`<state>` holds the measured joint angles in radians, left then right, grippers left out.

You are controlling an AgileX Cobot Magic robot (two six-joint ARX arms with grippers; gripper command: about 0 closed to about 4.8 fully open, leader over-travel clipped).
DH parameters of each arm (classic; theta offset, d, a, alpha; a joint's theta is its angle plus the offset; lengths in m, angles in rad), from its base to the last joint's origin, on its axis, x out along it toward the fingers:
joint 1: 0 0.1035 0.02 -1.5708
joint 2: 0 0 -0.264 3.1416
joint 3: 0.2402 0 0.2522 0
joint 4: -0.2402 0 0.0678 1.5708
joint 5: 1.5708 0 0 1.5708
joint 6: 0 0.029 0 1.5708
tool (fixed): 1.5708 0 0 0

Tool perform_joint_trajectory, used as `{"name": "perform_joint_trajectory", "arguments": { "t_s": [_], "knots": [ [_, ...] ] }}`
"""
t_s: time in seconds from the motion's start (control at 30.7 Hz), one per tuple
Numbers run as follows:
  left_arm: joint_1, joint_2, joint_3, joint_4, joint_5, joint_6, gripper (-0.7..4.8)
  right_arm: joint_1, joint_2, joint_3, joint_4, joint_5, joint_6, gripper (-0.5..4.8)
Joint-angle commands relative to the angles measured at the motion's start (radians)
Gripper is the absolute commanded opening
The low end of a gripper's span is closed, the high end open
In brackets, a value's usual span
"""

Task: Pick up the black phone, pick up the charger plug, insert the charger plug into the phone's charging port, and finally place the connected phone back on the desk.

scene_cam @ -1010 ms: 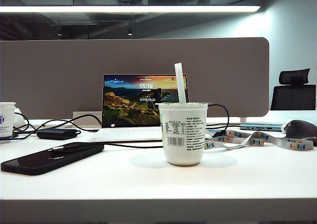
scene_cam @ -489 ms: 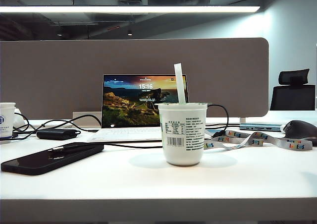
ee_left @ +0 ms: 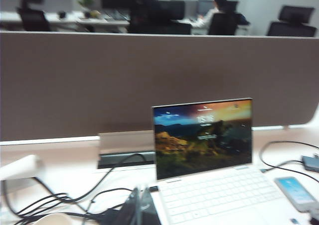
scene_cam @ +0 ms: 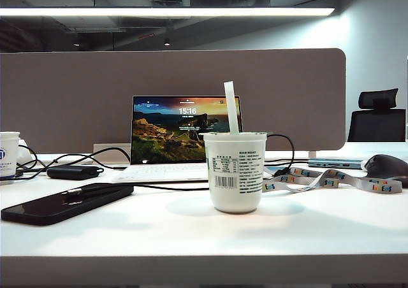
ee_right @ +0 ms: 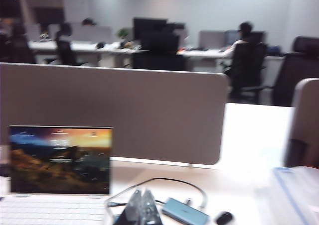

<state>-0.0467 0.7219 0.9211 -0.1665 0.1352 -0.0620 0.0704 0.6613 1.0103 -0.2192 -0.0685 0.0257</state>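
The black phone [scene_cam: 67,203] lies flat on the desk [scene_cam: 204,237] left of the yoghurt cup [scene_cam: 235,171], untouched, so every step remains, while the left gripper [ee_left: 140,210] and right gripper [ee_right: 142,207], raised above it, are both closed and empty.

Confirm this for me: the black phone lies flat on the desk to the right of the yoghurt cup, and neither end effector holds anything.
Wrong side. In the exterior view the black phone lies flat on the desk to the left of the yoghurt cup. The rest stands: the left end effector and right end effector are both shut and hold nothing.
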Motion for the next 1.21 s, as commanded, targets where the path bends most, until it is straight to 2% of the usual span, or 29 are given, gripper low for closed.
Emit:
{"name": "perform_joint_trajectory", "arguments": {
  "t_s": [0.03, 0.2, 0.36, 0.42, 0.59, 0.81, 1.04, 1.21],
  "knots": [
    [0.000, 0.063, 0.074, -0.084, 0.065, -0.031, -0.05, 0.080, 0.068, 0.077, -0.027, -0.020, 0.000, -0.03],
    [0.000, 0.156, 0.179, -0.207, 0.139, -0.058, -0.06, 0.259, 0.169, 0.164, -0.065, -0.024, 0.001, -0.03],
    [0.000, 0.205, 0.211, -0.244, 0.341, -0.101, -0.06, 0.469, 0.269, 0.209, -0.130, -0.023, 0.002, -0.03],
    [0.000, 0.218, 0.211, -0.246, 0.368, -0.113, -0.05, 0.540, 0.309, 0.221, -0.151, -0.023, 0.003, -0.03],
    [0.000, 0.230, 0.211, -0.266, 0.356, -0.114, -0.06, 0.690, 0.409, 0.245, -0.188, -0.023, 0.005, -0.03],
    [0.000, 0.233, 0.211, -0.271, 0.329, -0.110, -0.05, 0.789, 0.482, 0.260, -0.248, -0.046, 0.089, -0.03],
    [0.001, 0.239, 0.211, -0.269, 0.329, -0.110, -0.06, 0.814, 0.481, 0.267, -0.406, -0.090, 0.109, -0.03],
    [0.001, 0.277, 0.211, -0.283, 0.333, -0.103, -0.06, 0.816, 0.494, 0.267, -0.420, -0.090, 0.162, -0.03]
  ]
}}
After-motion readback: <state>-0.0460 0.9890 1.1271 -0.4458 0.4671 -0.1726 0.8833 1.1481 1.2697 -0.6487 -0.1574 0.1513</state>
